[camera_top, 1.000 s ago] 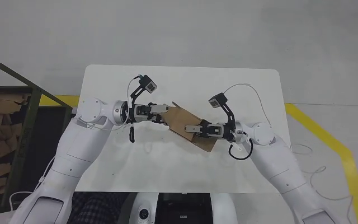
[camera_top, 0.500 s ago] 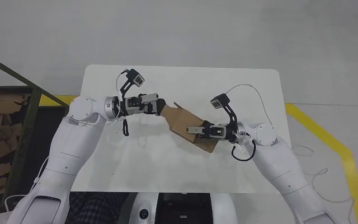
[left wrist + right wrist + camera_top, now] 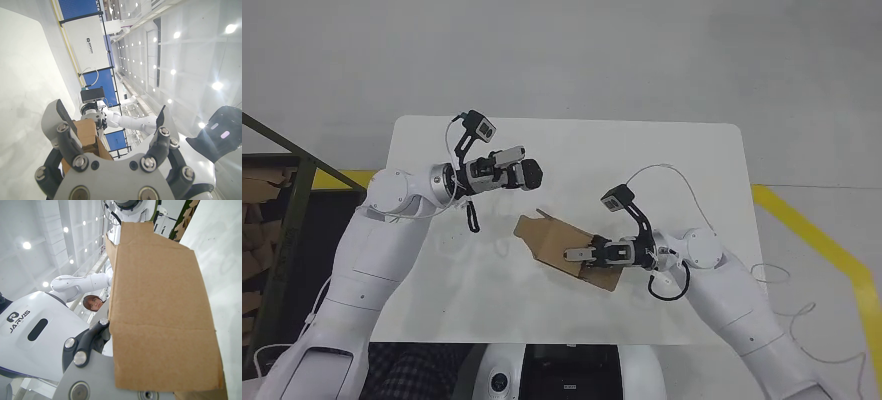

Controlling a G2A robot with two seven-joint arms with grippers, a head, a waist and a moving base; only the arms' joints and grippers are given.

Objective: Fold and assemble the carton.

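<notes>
The carton (image 3: pixel 560 243) is a brown cardboard piece, mostly flat with a raised flap at one corner, hanging low over the middle of the white table (image 3: pixel 692 150). My right gripper (image 3: pixel 580 254) is shut on its right-hand part. In the right wrist view the carton (image 3: pixel 160 306) spreads out from the jaws and hides the fingertips. My left gripper (image 3: pixel 532 173) stands open above the table, up and to the left of the carton and apart from it. Nothing sits between its fingers (image 3: pixel 64 115); the carton (image 3: pixel 86 130) lies beyond them.
A dark green rack with cardboard scraps (image 3: pixel 262 225) stands off the table's left edge. A yellow floor line (image 3: pixel 802 230) runs on the right. Bare table surface lies at the back right and the front left.
My left gripper drew back from the carton's edge to the upper left. My right gripper carried the carton toward the table's front and a little left.
</notes>
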